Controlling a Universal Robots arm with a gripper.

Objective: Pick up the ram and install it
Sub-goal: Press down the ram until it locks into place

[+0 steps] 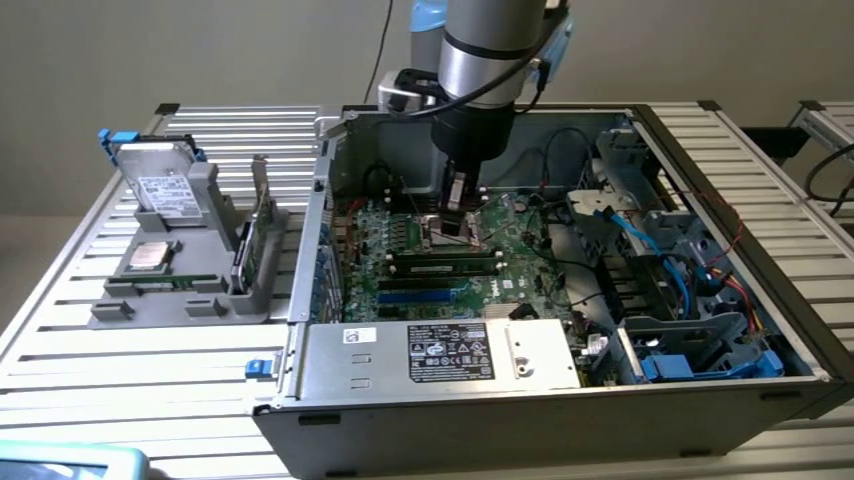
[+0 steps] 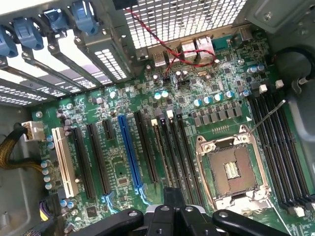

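The arm's dark gripper [image 1: 461, 225] hangs inside the open grey computer case [image 1: 787, 330], low over the green motherboard [image 2: 197, 93] beside the empty silver processor socket [image 2: 231, 169]. Its fingers are fully closed, and nothing can be made out between them. The ram [image 1: 447, 266], a long, thin green stick with dark chips, lies in the grey parts holder beside the case, its long axis running crosswise to the gripper's approach.

An open computer case [image 1: 561, 400] lies on a slatted table [image 1: 107, 350], with the motherboard [image 1: 521, 245] inside it. A parts holder [image 1: 187, 290] sits beside the case, toward the exterior view's left. The gripper [image 1: 461, 215] hangs inside the case above the motherboard.
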